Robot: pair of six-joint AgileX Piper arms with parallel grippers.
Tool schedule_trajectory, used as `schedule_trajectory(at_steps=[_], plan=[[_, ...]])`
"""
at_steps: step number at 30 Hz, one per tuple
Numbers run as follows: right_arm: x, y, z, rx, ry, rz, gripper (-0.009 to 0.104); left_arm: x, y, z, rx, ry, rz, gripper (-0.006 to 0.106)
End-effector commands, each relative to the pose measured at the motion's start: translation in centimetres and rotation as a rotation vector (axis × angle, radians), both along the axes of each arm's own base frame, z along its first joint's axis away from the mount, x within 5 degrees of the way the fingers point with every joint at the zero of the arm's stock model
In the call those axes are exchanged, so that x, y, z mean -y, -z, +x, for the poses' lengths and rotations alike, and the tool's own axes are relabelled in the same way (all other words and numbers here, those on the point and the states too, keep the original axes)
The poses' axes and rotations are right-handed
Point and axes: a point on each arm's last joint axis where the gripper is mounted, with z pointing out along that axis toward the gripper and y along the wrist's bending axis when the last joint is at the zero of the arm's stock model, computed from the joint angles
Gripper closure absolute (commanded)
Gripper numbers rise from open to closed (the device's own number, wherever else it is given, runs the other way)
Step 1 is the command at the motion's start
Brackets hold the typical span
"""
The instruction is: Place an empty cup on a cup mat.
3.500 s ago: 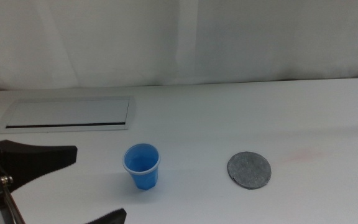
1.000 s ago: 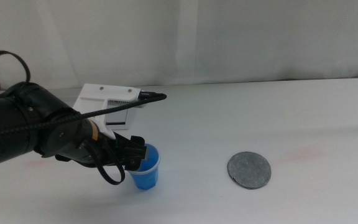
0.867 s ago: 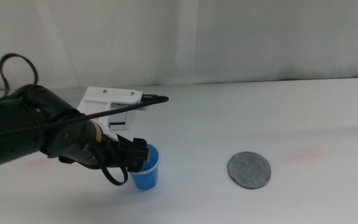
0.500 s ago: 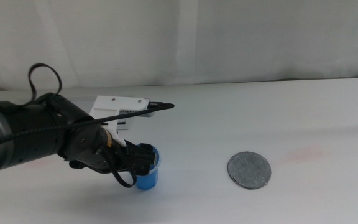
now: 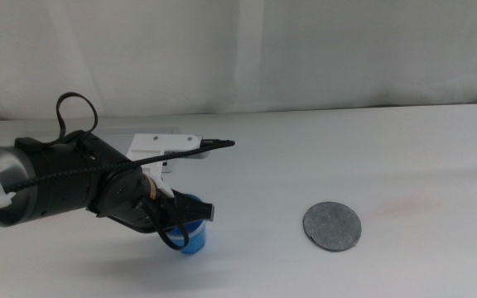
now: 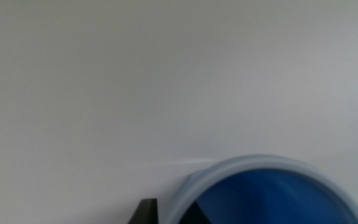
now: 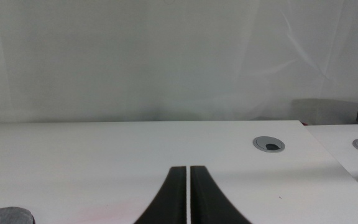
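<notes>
In the middle view the left hand point(image 5: 190, 217) hides most of the cup point(image 5: 192, 240) at lower left, its grip impossible to tell; the left wrist view shows the cup's rim point(image 6: 263, 190) close up. The cup mat point(image 5: 332, 226) lies well apart on the tabletop point(image 5: 387, 149), right of centre. The right wrist view shows the right hand point(image 7: 188, 199) clenched, empty.

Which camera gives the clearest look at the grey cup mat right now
The middle view: the whole cup mat lies unobstructed on the table. The right wrist view catches only its edge; the left wrist view misses it.

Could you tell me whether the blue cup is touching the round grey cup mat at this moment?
Apart. The middle view shows bare white table between the cup, under the left gripper, and the cup mat.
</notes>
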Motion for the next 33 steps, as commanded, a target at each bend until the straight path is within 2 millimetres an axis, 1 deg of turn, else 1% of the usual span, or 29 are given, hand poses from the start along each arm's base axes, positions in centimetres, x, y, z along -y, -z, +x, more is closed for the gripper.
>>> schedule_trajectory(at_steps=[1, 7, 10, 13, 17, 20, 22, 25, 27, 30, 33], plan=[[0.0, 1.3, 0.1, -0.036, 0.000, -0.006, 0.098, 0.5, -0.2, 0.1, 0.022, 0.004, -0.032, 0.103], [0.0, 1.3, 0.1, -0.036, 0.000, -0.006, 0.098, 0.7, -0.3, 0.3, 0.041, 0.008, -0.050, 0.103], [0.0, 1.3, 0.1, -0.036, 0.000, -0.006, 0.098, 0.9, -1.2, 0.7, 0.055, 0.016, -0.047, 0.103], [0.0, 1.3, 0.1, -0.036, 0.000, -0.006, 0.098, 1.3, -3.4, 1.3, 0.099, 0.018, -0.070, 0.103], [0.0, 1.3, 0.1, -0.036, 0.000, -0.006, 0.098, 1.9, -7.4, 2.1, 0.159, 0.038, -0.083, 0.103], [0.0, 1.3, 0.1, -0.036, 0.000, -0.006, 0.098, 2.4, -10.4, 2.3, 0.188, 0.066, -0.131, 0.103], [0.0, 1.3, 0.1, -0.036, 0.000, -0.006, 0.098, 3.1, -12.0, 2.1, 0.200, 0.097, -0.175, 0.103], [0.0, 1.3, 0.1, -0.036, 0.000, -0.006, 0.098, 4.9, -13.8, 1.2, 0.221, 0.186, -0.207, 0.103], [0.0, 1.3, 0.1, -0.036, 0.000, -0.006, 0.098, 6.6, -14.4, 0.0, 0.236, 0.255, -0.219, 0.103], [0.0, 1.3, 0.1, -0.036, 0.000, -0.006, 0.098, 8.9, -14.8, -2.1, 0.253, 0.355, -0.240, 0.103], [0.0, 1.3, 0.1, -0.036, 0.000, -0.006, 0.098, 11.0, -14.7, -4.1, 0.263, 0.442, -0.260, 0.103]])
